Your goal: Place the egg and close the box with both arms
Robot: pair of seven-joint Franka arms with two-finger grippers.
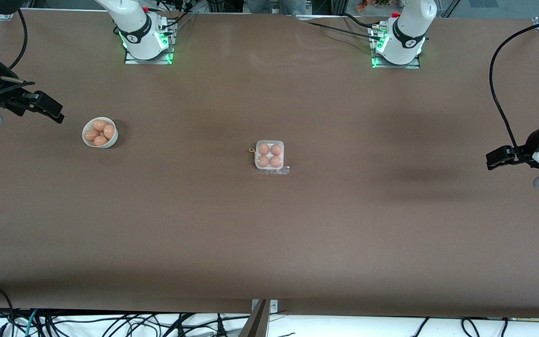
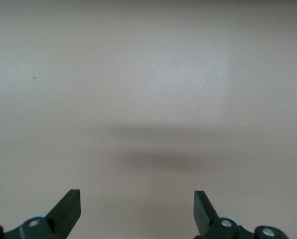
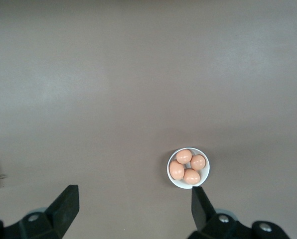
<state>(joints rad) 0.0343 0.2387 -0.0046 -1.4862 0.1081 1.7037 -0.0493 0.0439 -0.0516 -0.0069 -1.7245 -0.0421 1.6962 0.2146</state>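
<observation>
The box (image 1: 269, 155) is a small clear-plastic carton in the middle of the table. Every cell holds an orange-brown egg (image 1: 264, 149), and the clear lid lies down over them. My right gripper (image 1: 47, 108) is open and empty, up over the right arm's end of the table beside the white bowl. In the right wrist view (image 3: 133, 206) its jaws stand wide apart. My left gripper (image 1: 496, 158) is open and empty over the left arm's end of the table. In the left wrist view (image 2: 137, 209) only bare table shows between its jaws.
A round white bowl (image 1: 85, 136) with several more eggs sits toward the right arm's end of the table; it also shows in the right wrist view (image 3: 172, 180). A small yellowish loop (image 1: 251, 150) lies against the box. Both arm bases stand along the table's edge farthest from the front camera.
</observation>
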